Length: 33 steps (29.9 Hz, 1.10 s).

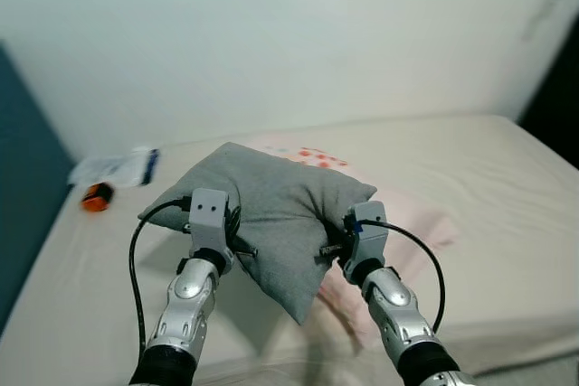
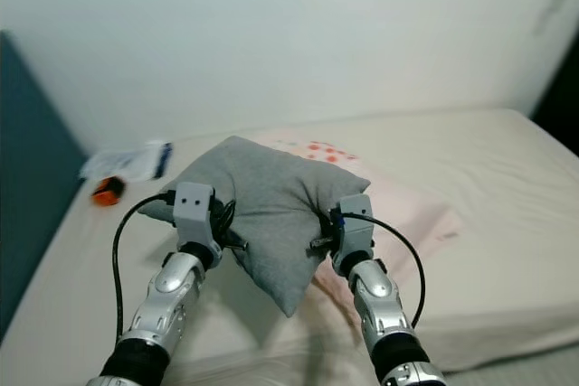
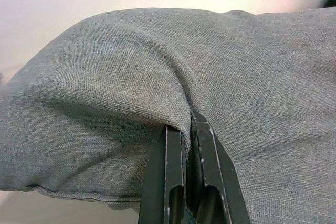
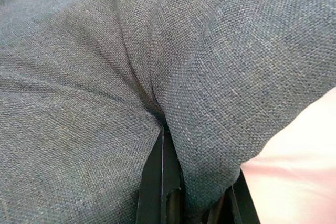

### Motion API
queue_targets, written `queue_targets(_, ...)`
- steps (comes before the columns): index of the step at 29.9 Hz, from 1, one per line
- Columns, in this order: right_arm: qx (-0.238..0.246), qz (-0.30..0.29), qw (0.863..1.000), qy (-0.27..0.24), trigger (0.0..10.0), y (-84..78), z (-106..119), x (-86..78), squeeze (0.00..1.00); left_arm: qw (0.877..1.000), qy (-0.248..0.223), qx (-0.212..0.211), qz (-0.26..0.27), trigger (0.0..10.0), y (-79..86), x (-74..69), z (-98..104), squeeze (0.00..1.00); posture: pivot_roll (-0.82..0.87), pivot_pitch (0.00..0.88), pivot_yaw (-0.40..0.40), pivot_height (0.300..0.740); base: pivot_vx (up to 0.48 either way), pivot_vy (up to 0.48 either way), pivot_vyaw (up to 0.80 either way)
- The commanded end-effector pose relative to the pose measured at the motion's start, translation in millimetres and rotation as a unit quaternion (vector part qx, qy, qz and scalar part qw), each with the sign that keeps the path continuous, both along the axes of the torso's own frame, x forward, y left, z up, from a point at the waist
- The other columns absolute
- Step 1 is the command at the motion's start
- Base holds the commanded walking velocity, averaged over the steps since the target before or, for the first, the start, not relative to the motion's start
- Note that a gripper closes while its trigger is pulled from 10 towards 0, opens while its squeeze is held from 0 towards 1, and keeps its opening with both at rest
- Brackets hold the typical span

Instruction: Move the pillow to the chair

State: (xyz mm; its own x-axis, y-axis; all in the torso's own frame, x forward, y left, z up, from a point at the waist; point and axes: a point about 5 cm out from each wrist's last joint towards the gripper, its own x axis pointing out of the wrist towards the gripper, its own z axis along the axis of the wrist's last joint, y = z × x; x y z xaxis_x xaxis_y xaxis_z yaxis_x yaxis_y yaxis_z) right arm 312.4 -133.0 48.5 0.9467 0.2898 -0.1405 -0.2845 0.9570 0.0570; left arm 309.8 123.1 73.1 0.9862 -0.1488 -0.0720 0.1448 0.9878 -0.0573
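Pale wall and a cream bed (image 1: 488, 187) fill what I see ahead, with a dark teal panel along my left. My left tool (image 3: 188, 145) has its two black fingers pressed together on a fold of the grey pillow (image 1: 271, 210), and my right tool (image 4: 167, 153) pinches a second fold on the pillow's opposite side. The one grey pillow hangs between the two tools, raised off the mattress, one corner pointing down. Beneath and behind it lies one pink pillow (image 1: 425, 223) with red spots. Near the bed's far left edge I count one white-and-blue packet (image 1: 118, 167) and one small orange object (image 1: 96, 196) just beside it; any writing is too blurred to read.
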Motion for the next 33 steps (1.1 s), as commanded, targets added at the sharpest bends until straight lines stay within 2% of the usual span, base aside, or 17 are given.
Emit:
queue_targets(1, 0.0, -0.021, 1.0, -0.002, 10.0, -5.1, 1.8, 2.6, 0.0, 1.0, -0.009, 0.013, 0.012, 10.0, 9.1, -0.6, 1.9, 0.0, -0.07, 0.0, 0.03, 0.74, 0.0, 0.0, -0.8)
queue_targets(33, -0.013, -0.013, 1.0, -0.004, 10.0, -7.7, 3.0, 4.5, 0.0, 0.999, -0.006, 0.018, 0.032, 10.0, 17.8, -2.3, -0.4, 0.0, -0.07, 0.0, 0.021, 0.74, 0.0, 0.0, -0.8)
